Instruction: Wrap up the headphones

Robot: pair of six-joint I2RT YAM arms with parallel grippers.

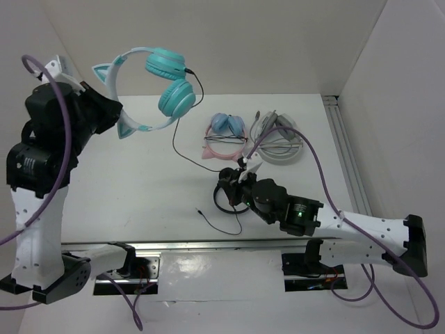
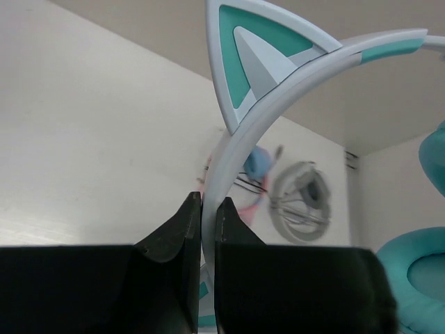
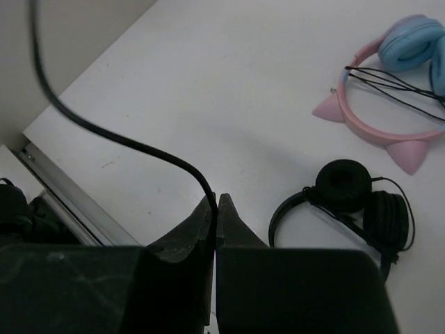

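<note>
The fingers (image 2: 177, 233) of the left gripper (image 2: 207, 202) are seen pressed onto the whitish band (image 2: 229, 146) of the headphones (image 1: 176, 99), the band being pinched edge-on between them with no gap visible on either side. Just above this grip a teal-and-white cat ear (image 2: 257, 62) is seen standing up from the band, and part of a teal ear cup (image 2: 417, 271) is shown at the right edge of the left wrist view. In the overhead view the headphones are held raised off the table (image 1: 139, 181) at the far left, with the two cups hanging to the right of the left gripper (image 1: 117, 115). The fingers (image 3: 188, 233) of the right gripper (image 3: 215, 205) are closed on the thin black cable (image 3: 104, 132), which is gripped at their tips and is led away in a curve up and to the left. From above, the cable (image 1: 174, 139) is seen running down from the cups and across towards the right gripper (image 1: 243, 169), which is held well above the middle of the table. The small black headphones (image 1: 226, 195) lie flat on the table just beside and partly under that gripper. Farther back, the pink headphones (image 1: 226, 136) with blue cups are laid on the table, and a white set (image 1: 278, 139) is placed just to their right. Both are also visible, blurred, in the background of the left wrist view.
</note>
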